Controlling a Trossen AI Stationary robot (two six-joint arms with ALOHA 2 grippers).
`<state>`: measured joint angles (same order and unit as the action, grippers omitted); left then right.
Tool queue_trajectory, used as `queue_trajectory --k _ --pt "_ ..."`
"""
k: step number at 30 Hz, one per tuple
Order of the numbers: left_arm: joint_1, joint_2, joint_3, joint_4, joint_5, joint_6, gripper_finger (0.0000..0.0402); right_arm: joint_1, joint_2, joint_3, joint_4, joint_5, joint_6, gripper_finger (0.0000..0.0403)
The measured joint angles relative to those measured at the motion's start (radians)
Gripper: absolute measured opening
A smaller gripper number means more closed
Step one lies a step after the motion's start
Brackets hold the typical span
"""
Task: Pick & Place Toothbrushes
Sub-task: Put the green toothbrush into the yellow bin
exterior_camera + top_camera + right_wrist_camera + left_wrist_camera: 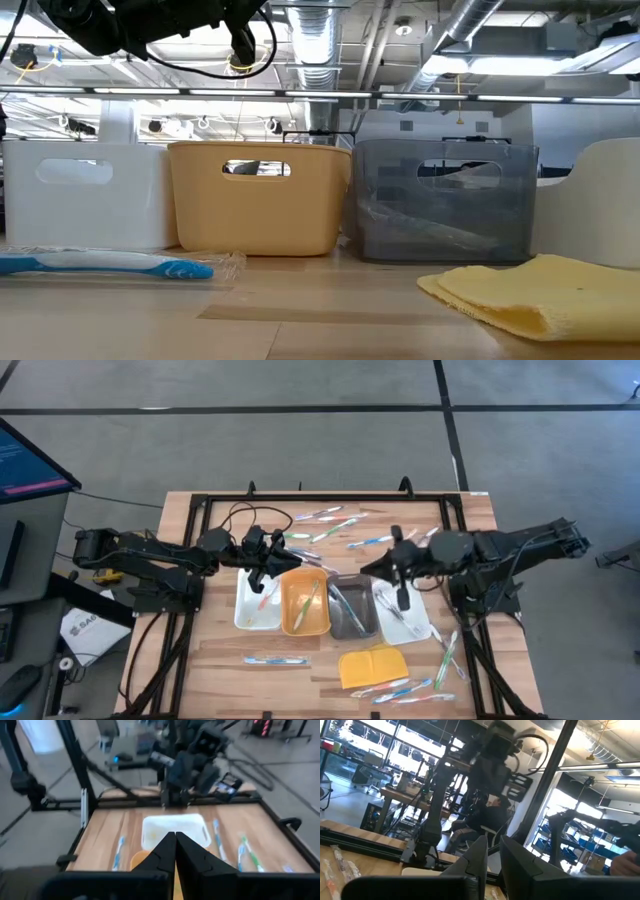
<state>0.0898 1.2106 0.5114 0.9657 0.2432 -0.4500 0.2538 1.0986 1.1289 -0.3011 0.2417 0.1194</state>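
Observation:
Toothbrushes lie scattered on the wooden table: a group at the far side (330,525), one near the front left (275,658) (105,263), and others at the right (445,650) and front (405,688). Some lie in the trays, such as a pink one in the left white tray (265,595) and a green one in the orange tray (310,600). My left gripper (292,563) (492,857) hovers above the far ends of the white and orange trays, slightly open, with nothing seen between its fingers. My right gripper (366,568) (175,852) hovers above the grey tray's far end, shut and empty, pointing toward the left arm.
Four trays stand in a row mid-table: white (243,615), orange (288,622), grey (362,628) and white (425,628). A yellow pad (372,665) (540,290) lies in front of them. A black frame (330,495) borders the table's far side. A person sits beyond the table (485,817).

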Motion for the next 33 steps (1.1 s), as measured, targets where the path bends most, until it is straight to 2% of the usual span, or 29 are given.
queue_trajectory --k 6,13,25,33 --pt "0.0 0.0 0.0 0.0 -0.001 0.014 0.0044 -0.045 -0.094 -0.174 0.283 -0.003 -0.098 0.0002" --pt "0.002 0.0 0.0 0.0 -0.002 0.127 0.0044 -0.098 -0.105 -0.302 0.571 -0.007 -0.299 0.0002" --pt "0.05 0.0 0.0 -0.005 -0.004 0.166 0.0044 -0.128 -0.088 -0.303 0.564 -0.006 -0.305 0.0002" --pt "0.042 0.0 0.0 -0.021 -0.015 0.166 0.0044 -0.218 -0.109 -0.302 0.456 -0.004 -0.284 0.0001"
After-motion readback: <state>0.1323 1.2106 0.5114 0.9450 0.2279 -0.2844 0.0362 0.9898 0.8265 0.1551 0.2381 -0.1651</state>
